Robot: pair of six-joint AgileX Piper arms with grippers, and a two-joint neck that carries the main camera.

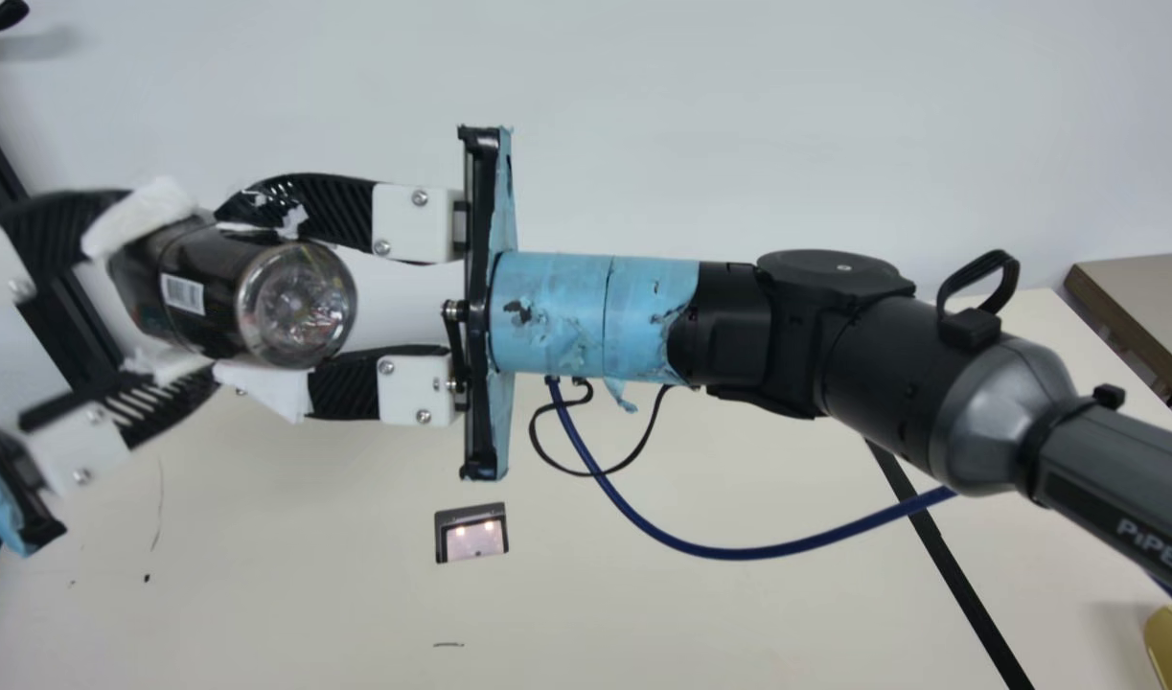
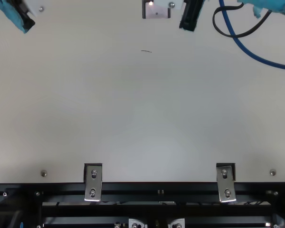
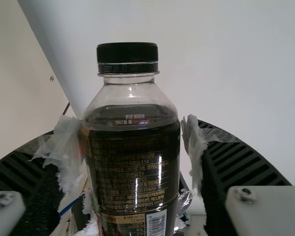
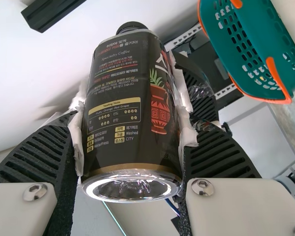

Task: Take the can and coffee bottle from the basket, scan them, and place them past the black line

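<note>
Coffee bottle [image 1: 217, 302] was gripped by half-closed left claw [image 3: 132, 147] and right claw [image 4: 130, 110], handover imo. Needed left's release, then scanner [image 1: 473, 539], main-view 7 o'clock.

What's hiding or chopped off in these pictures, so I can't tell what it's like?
- Inside of the teal basket: the right wrist view's edges cut it off.
- Bottom of the coffee bottle: the left wrist view's bottom edge cuts it off.
- Numbers by the barcode: too small and blurry in the main view.
- Far part of the scanner: past the top view's top edge.
- What the yellow thing is: the main view's corner cuts it off.
</note>
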